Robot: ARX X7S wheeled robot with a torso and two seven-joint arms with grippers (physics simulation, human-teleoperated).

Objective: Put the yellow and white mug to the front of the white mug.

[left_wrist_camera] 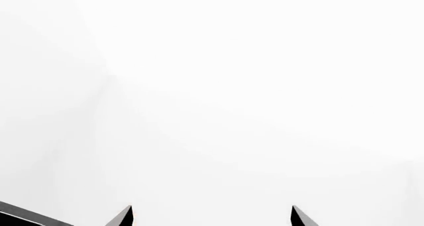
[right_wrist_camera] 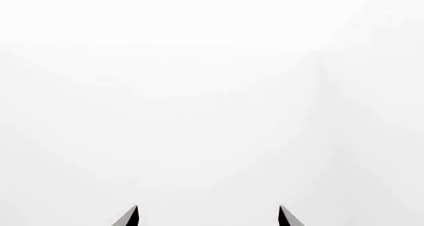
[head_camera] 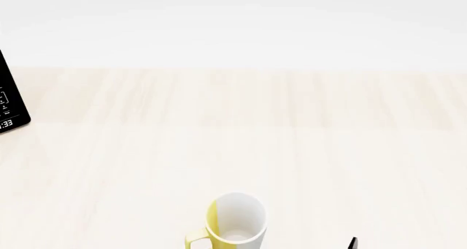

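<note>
the yellow and white mug [head_camera: 232,220] stands upright at the very near edge of the head view, handle toward the robot's left, its base cut off by the frame. taking the mug as landmark, the pale wooden table [head_camera: 241,123] runs wide and bare beyond it and to both sides, so there is ample room to carry it. far to the mug's left and further back sits a black device [head_camera: 10,96] with a digit display. the white mug is not in view, so its front cannot be placed yet. the left gripper [left_wrist_camera: 212,217] and right gripper [right_wrist_camera: 208,217] each show two fingertips spread apart, holding nothing, facing blank white.
</note>
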